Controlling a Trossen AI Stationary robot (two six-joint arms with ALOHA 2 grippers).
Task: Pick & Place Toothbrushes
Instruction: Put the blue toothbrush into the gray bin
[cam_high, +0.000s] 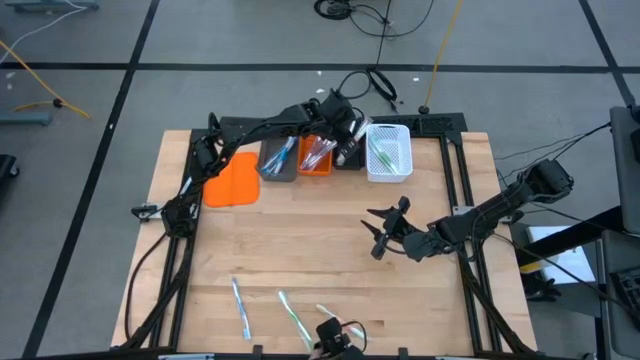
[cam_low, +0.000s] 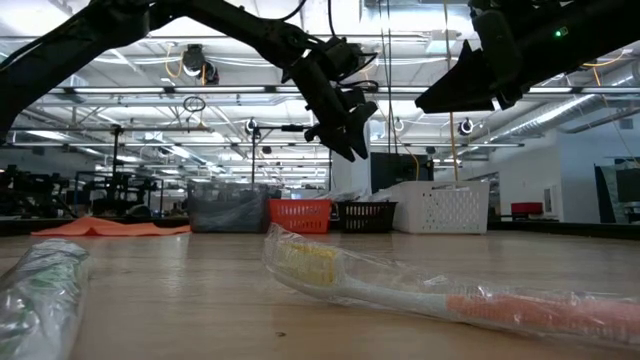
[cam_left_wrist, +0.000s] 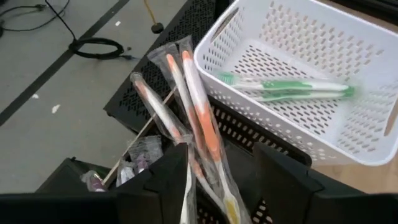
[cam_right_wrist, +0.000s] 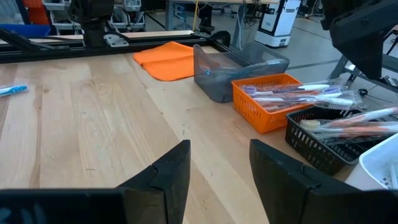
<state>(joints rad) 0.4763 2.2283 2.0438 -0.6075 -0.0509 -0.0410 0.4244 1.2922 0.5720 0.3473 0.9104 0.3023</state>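
**Most brushes are in the bins — a few still wait on the table**

Four small bins stand in a row at the far side of the table (cam_high: 300, 250). The grey bin (cam_high: 277, 160) has blue brushes in it. The orange bin (cam_high: 316, 157) has pink and purple ones. The black bin (cam_right_wrist: 333, 146) has orange ones, and the white mesh bin (cam_high: 389, 152) has green brushes (cam_left_wrist: 292, 89). So a big part of the job looks done.

The left gripper (cam_high: 345, 128) hangs over the black bin. From its wrist view, a small bunch of orange wrapped toothbrushes (cam_left_wrist: 189, 99) sticks up between its two fingers. I cannot tell if the fingers grip them or if the brushes are just standing in the bin. These brushes are tilted, and their long way runs up and away from the gripper.

The green brushes lie flat, along the length of the white bin.

The right gripper (cam_high: 385, 232) hangs over the middle of the table. Its fingers are spread apart and it holds nothing.

Still to do — three or so toothbrushes on the near edge (cam_high: 290, 312) of the table. The blue one (cam_high: 240, 305) and its neighbour lie flat, and their long way runs mostly from near to far, a bit slanted. One wrapped brush (cam_low: 420, 285) lies on its side right by the low camera.
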